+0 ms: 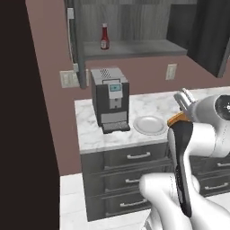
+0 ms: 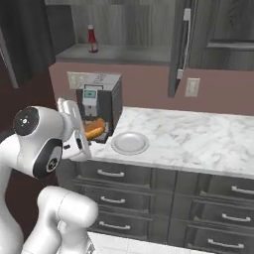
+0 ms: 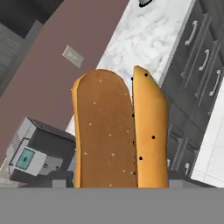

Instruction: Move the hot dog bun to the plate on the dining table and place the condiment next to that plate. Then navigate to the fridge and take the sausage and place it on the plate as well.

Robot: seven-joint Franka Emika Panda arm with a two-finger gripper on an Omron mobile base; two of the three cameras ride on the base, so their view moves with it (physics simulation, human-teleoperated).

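Tan bun (image 3: 118, 131): soft, light, crushable | gripper (image 2: 89, 130) clamps it midway | we keep squeeze gentle

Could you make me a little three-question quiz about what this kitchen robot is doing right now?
1. True or false: the end effector holds the hot dog bun.
2. Where does the condiment stand? A) open upper cabinet shelf B) counter C) floor
3. Fill in: on the counter, the white plate lies beside the ______ machine.

Key: 1 true; 2 A; 3 coffee.
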